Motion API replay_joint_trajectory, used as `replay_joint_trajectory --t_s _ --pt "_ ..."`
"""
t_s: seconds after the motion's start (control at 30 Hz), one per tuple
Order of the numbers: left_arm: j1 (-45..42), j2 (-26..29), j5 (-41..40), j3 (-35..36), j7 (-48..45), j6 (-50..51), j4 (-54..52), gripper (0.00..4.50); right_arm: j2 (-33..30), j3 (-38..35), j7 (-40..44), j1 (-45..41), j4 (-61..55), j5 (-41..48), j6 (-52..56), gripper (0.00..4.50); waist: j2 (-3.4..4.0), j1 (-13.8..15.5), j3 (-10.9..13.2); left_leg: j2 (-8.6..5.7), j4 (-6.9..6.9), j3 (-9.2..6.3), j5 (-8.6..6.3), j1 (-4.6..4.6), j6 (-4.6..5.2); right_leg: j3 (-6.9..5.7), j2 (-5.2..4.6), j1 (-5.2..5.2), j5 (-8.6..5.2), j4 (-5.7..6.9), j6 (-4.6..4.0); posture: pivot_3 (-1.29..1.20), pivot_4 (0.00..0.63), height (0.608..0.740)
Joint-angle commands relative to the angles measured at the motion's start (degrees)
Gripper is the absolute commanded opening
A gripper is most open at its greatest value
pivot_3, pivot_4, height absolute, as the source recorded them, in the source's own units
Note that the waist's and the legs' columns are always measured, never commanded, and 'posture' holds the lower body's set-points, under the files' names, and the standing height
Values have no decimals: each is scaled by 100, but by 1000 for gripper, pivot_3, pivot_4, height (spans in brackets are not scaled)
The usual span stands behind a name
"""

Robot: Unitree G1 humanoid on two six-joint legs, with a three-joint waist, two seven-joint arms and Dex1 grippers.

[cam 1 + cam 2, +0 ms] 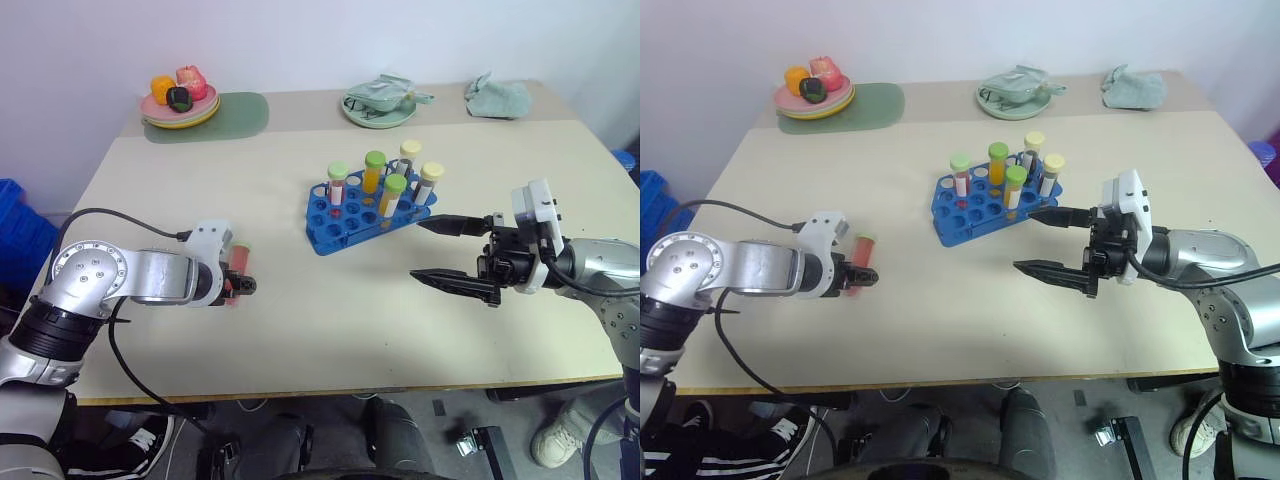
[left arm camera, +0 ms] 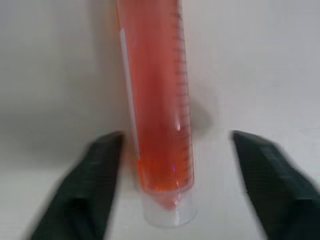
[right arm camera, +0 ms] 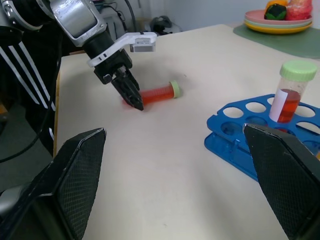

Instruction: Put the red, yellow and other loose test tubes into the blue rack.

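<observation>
Left gripper [image 3: 134, 97] down at the table, fingers straddling the base end of the lying red-liquid tube [image 3: 159, 92] with gaps either side — not yet pinching. Right gripper [image 1: 455, 254] spread wide, empty, hovering near the blue rack [image 1: 340, 225]. Step in hand: grasping; next calls for closing squarely, lifting, uprighting into a free hole. Tube clear, graduated, green-capped.

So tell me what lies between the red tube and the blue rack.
Nothing: bare table runs from the red tube, lying at the left gripper, to the rack; the right wrist view shows it.
</observation>
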Motion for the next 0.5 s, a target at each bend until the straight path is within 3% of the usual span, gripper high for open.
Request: replay_joint_trajectory --t_s 0.03,0.17,0.3,0.33,0.5 --pt "-105 14 -45 -20 -9 -1 -53 2254 -6 -106 -34 -40 -125 106 12 4500 0 0 0 0 0 0 0 0 0 0 0 0 0 0 0 0 150 740" --pt "-109 27 -47 -28 -17 8 -73 2254 13 -85 -80 -73 -132 105 43 4500 0 3 0 0 0 0 0 0 0 0 0 0 0 0 0 0 150 740" --pt "-105 59 -44 -7 14 -47 -87 920 43 -59 -136 -116 -132 94 71 4500 0 0 0 0 0 0 0 0 0 0 0 0 0 0 0 0 150 740" --pt "-78 46 -45 12 27 -65 -91 775 46 -56 -143 -121 -133 93 75 4500 0 -1 0 0 0 0 0 0 0 0 0 0 0 0 0 0 150 740" --pt "-52 40 -47 66 25 -86 -85 776 51 -32 -160 -165 -122 86 95 4500 0 1 0 0 0 0 0 0 0 0 0 0 0 0 0 0 150 740"
